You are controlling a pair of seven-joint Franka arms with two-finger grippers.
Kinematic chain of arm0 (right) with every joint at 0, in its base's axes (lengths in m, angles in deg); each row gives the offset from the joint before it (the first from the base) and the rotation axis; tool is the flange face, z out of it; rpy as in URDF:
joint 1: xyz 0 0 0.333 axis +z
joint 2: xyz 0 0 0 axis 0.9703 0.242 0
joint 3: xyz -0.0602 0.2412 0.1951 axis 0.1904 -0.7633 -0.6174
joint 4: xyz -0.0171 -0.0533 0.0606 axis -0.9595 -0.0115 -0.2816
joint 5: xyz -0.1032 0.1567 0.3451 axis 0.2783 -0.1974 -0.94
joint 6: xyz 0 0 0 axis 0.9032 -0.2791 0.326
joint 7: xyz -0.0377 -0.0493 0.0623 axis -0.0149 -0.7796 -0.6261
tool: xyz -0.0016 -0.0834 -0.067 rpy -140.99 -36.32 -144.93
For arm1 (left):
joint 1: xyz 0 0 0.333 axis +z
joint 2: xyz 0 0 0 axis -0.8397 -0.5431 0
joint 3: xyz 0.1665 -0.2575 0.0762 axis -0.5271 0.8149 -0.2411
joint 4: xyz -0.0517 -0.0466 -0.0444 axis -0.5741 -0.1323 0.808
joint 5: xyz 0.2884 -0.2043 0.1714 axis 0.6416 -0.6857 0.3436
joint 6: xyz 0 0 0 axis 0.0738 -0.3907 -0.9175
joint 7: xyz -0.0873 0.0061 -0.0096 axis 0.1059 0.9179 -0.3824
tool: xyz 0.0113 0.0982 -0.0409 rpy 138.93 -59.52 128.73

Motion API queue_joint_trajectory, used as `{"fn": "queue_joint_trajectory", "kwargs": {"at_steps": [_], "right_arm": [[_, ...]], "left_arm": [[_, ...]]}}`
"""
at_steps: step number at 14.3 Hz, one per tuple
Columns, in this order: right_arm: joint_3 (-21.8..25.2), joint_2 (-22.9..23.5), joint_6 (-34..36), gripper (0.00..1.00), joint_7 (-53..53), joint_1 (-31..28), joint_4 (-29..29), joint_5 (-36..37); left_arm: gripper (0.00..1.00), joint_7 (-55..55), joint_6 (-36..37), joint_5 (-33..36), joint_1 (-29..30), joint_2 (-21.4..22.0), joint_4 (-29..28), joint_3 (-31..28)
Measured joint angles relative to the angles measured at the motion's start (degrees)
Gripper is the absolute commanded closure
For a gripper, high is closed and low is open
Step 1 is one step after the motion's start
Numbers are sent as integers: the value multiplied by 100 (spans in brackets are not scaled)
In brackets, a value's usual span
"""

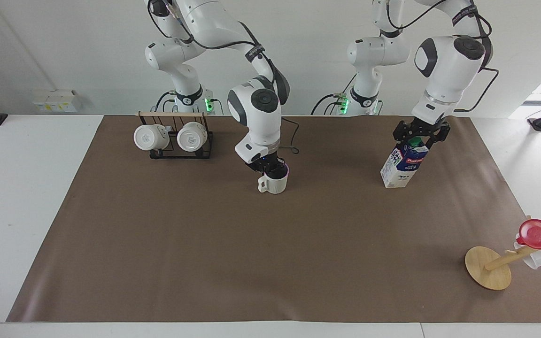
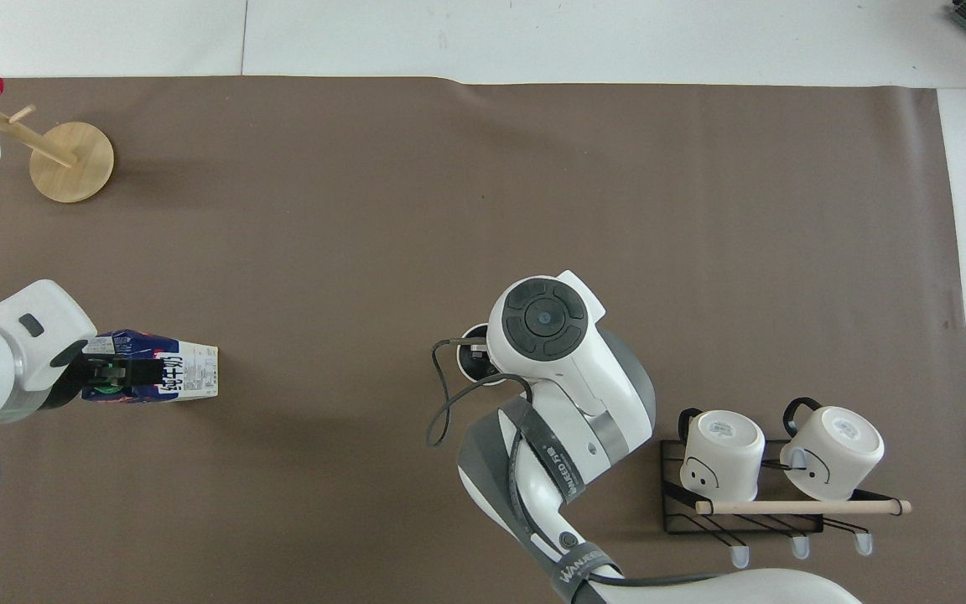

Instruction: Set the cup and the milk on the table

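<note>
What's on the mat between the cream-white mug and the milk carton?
Nothing: only bare brown mat lies between the cream-white ceramic mug and the blue-topped white milk carton. The facing view shows it.

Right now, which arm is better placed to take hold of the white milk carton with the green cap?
The left arm. Its open end effector sits right over the white milk carton with the green cap, while the right end effector is shut on the cream-white ceramic mug.
</note>
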Motion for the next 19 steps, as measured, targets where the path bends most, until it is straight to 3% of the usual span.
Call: {"fn": "queue_joint_trajectory", "kwargs": {"at_steps": [1,6,11,19], "right_arm": [[0,0,0,0,-1,0,0,0],[17,-117,-6,0,0,-5,125,1],[106,-880,502,0,0,-96,196,1],[140,-1478,759,0,-479,-1023,221,158]], "left_arm": [[0,0,-45,0,-13,0,-6,11],[0,57,-158,0,-145,0,-23,30],[0,165,-185,0,-145,-1,-71,24],[26,307,-217,2,-125,-8,-107,-26]]}}
